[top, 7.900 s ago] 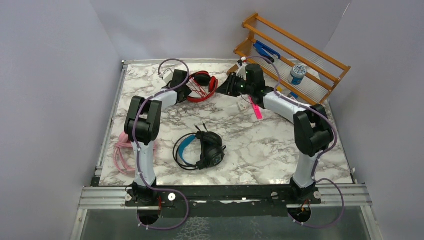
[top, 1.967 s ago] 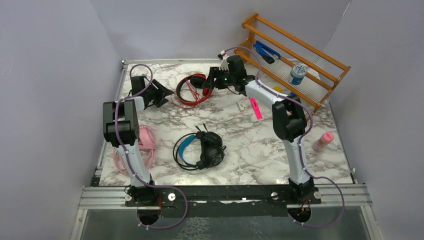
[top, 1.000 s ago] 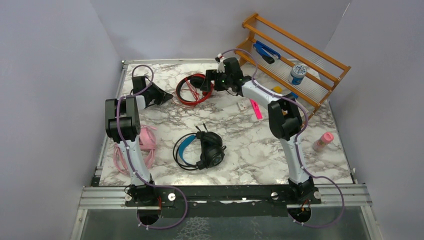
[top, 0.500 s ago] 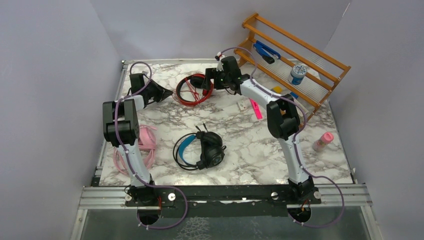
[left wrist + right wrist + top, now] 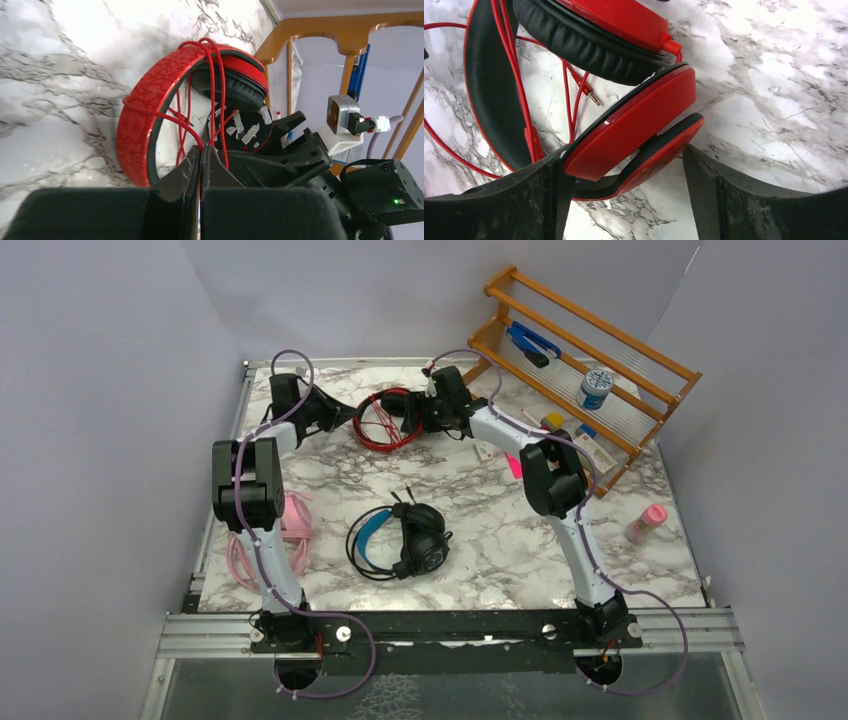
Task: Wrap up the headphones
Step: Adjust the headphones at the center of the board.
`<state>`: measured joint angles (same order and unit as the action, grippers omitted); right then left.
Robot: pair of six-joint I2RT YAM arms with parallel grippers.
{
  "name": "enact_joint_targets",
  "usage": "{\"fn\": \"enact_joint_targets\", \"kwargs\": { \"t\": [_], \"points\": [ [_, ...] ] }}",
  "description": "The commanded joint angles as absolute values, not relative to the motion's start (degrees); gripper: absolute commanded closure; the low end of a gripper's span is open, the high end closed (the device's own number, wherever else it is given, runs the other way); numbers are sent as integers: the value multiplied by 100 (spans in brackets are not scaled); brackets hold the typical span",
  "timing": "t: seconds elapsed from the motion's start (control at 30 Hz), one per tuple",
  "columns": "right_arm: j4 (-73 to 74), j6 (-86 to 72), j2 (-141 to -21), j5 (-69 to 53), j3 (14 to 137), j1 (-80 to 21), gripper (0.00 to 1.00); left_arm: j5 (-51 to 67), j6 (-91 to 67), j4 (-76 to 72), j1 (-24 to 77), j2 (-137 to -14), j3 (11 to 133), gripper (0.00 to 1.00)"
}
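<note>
Both arms have closed in on the red over-ear headset with black padding (image 5: 392,415), which lies at the far middle of the white marbled table (image 5: 520,540). The left gripper (image 5: 200,150), fingers pressed together, pinches the thin red cable (image 5: 213,95). The right gripper (image 5: 624,155) gapes wide around one glossy red ear cup (image 5: 634,125), which touches one finger. The black headset with blue headband (image 5: 400,538) lies mid-table. The pink headset (image 5: 262,540) lies beside the left arm.

Marble table (image 5: 500,540), lavender walls (image 5: 100,390), wooden rack (image 5: 320,22).
</note>
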<state>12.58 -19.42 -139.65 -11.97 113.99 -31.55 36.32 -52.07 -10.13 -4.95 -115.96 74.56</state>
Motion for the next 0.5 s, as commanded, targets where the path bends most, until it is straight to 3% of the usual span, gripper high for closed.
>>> {"fn": "enact_joint_targets", "kwargs": {
  "t": [0.0, 0.47],
  "points": [
    [1283, -1882, -14038, -1009, 11569, -3204, 23, 3741, -5289, -1151, -330, -11746, 7659, 100],
    [1227, -1841, -14066, -1231, 11682, -3244, 54, 3377, -4811, -489, -209, -12641, 8952, 100]
  ]
}}
